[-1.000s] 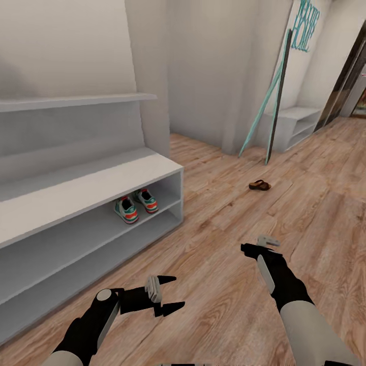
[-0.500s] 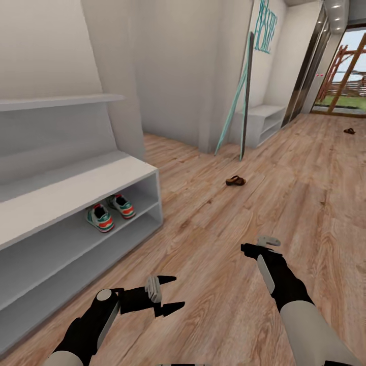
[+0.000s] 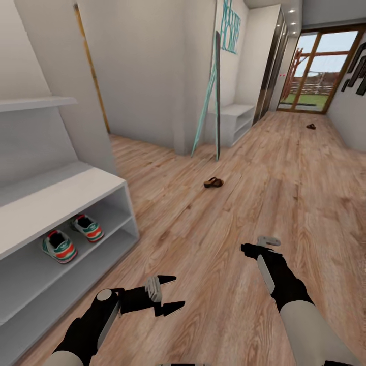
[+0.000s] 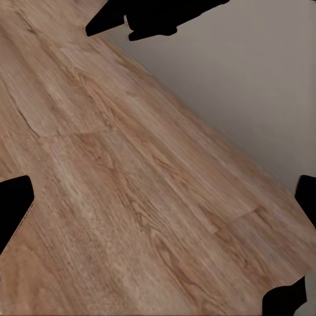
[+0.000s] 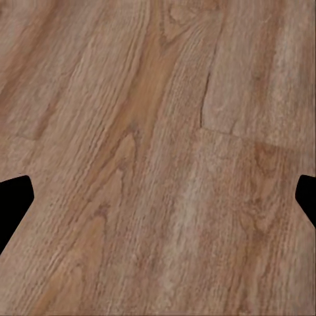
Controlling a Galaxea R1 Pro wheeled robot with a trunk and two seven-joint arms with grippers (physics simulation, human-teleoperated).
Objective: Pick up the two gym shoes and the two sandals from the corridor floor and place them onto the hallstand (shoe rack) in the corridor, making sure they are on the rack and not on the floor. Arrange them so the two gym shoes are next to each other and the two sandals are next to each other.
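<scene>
Along the corridor floor (image 3: 264, 168), hallstand (image 3: 66, 190) at left: two gym shoes (image 3: 71, 236) side by side in its upper opening. Two sandals counted, near one (image 3: 213, 182) mid-floor, far one (image 3: 310, 126) by the glass door (well apart). Left pincer (image 3: 170, 293) spread, empty; right pincer (image 3: 254, 249): spread, empty. Risk, judged: the flat sandal may slip from a shallow pinch.

Gym shoes (image 3: 71, 237) side by side in hallstand (image 3: 61, 190) upper opening; sandals (image 3: 213, 182), (image 3: 310, 126) apart on floor (image 3: 264, 203).
</scene>
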